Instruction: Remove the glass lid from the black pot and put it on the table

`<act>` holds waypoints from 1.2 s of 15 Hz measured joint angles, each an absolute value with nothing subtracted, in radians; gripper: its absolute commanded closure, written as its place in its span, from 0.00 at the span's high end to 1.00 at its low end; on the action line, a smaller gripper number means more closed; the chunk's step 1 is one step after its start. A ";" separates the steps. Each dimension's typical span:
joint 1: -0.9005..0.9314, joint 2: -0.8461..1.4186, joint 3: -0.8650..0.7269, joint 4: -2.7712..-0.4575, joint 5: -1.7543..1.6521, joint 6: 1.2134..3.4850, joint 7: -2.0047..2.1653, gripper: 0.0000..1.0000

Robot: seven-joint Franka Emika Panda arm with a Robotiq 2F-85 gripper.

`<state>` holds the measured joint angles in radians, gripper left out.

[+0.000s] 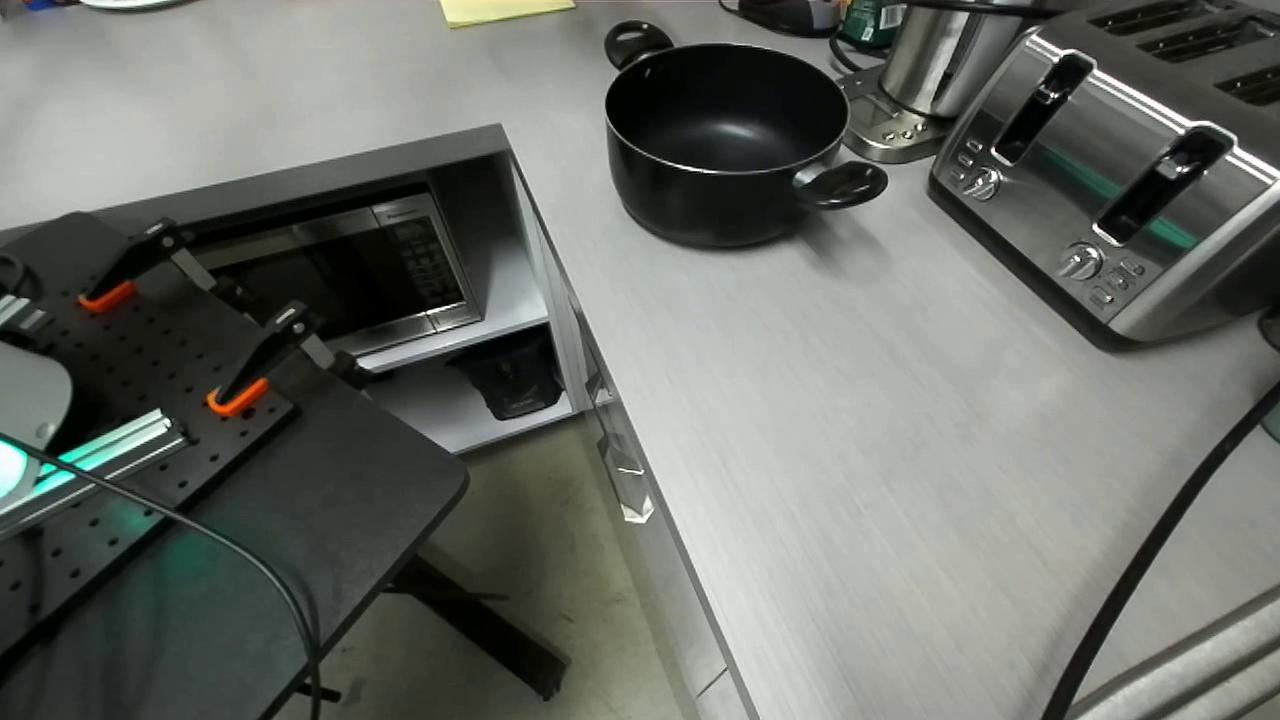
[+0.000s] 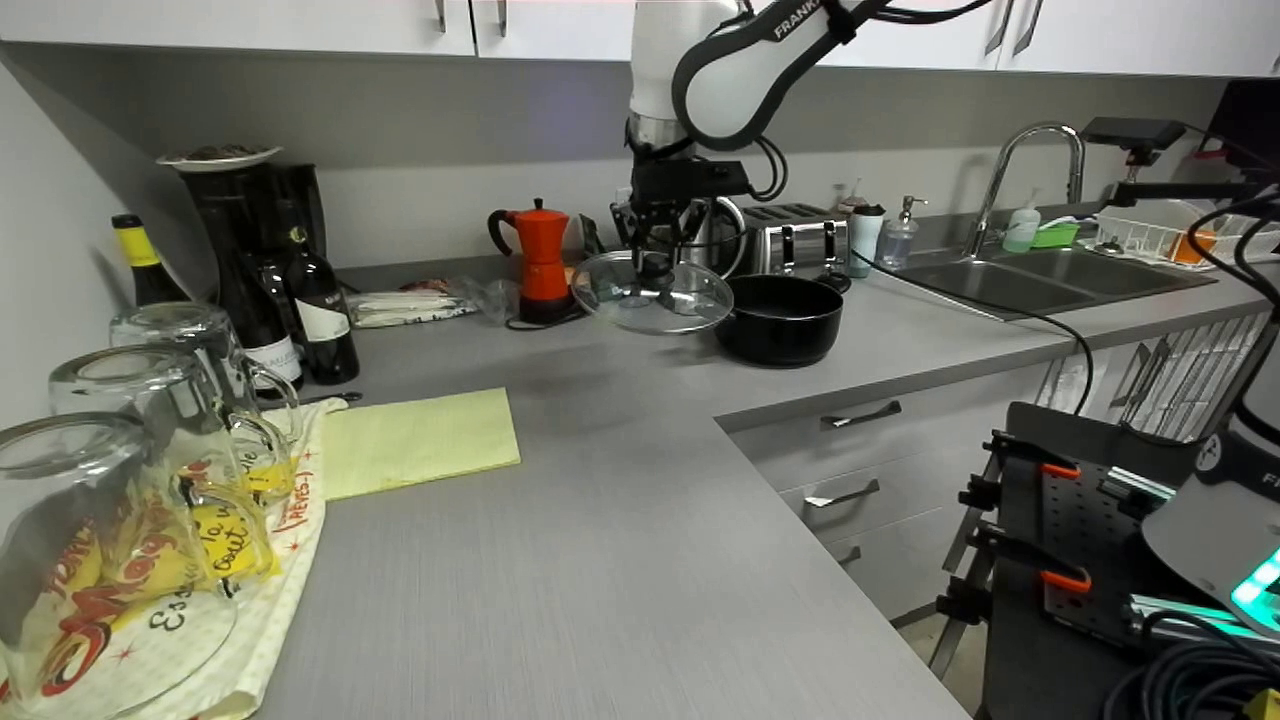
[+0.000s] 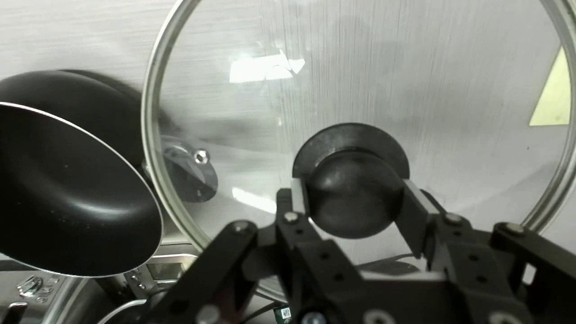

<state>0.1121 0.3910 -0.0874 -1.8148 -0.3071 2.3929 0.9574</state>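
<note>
The lid (image 2: 655,312) clamped by its knob (image 3: 355,198) in my tool (image 3: 355,198), knob upward, rim (image 3: 150,99) slightly tilted, above tabletop (image 2: 600,560), beside pot (image 2: 782,330).

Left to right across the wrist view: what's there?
Black pot → one pot handle, seen through the glass lid → the lid's black knob, gripped by the hand → yellow sheet, also seen through the lid. The lid spans the last three, so no slot for it.
</note>
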 measured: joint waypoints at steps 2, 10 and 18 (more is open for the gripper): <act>0.115 0.445 -0.087 -1.783 -0.309 2.393 0.926 0.25; 0.114 0.599 -0.088 -1.703 -0.293 2.393 0.787 0.25; 0.103 0.674 -0.092 -1.690 -0.199 2.394 0.645 0.25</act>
